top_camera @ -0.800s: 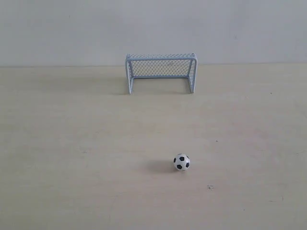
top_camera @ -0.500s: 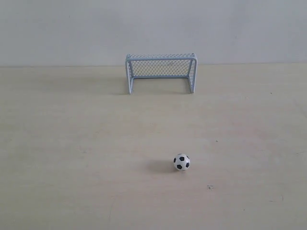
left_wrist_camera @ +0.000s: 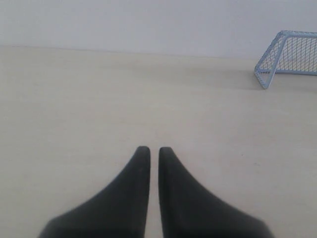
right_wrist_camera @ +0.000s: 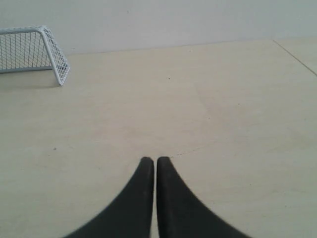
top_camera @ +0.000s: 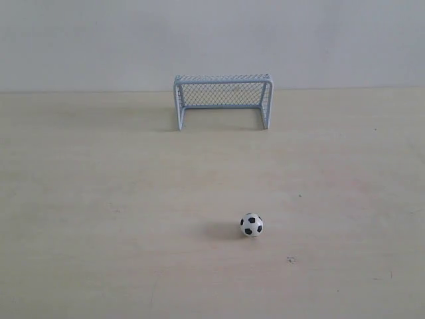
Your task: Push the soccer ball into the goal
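— Ball position?
— Soccer ball (top_camera: 252, 225) rests lower centre-right in the exterior frame, on the pale table (top_camera: 99, 199), well apart from the goal (top_camera: 223, 100) at upper centre (open mouth facing the ball).
— Grippers?
— Left gripper (left_wrist_camera: 149, 151) and right gripper (right_wrist_camera: 155, 161) both have their fingers drawn together, holding nothing.

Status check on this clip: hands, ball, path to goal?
Hands: left hand shut, empty; right hand shut, empty. The soccer ball sits on the table, well short of the goal, no hand at it. Nothing between ball and goal mouth.
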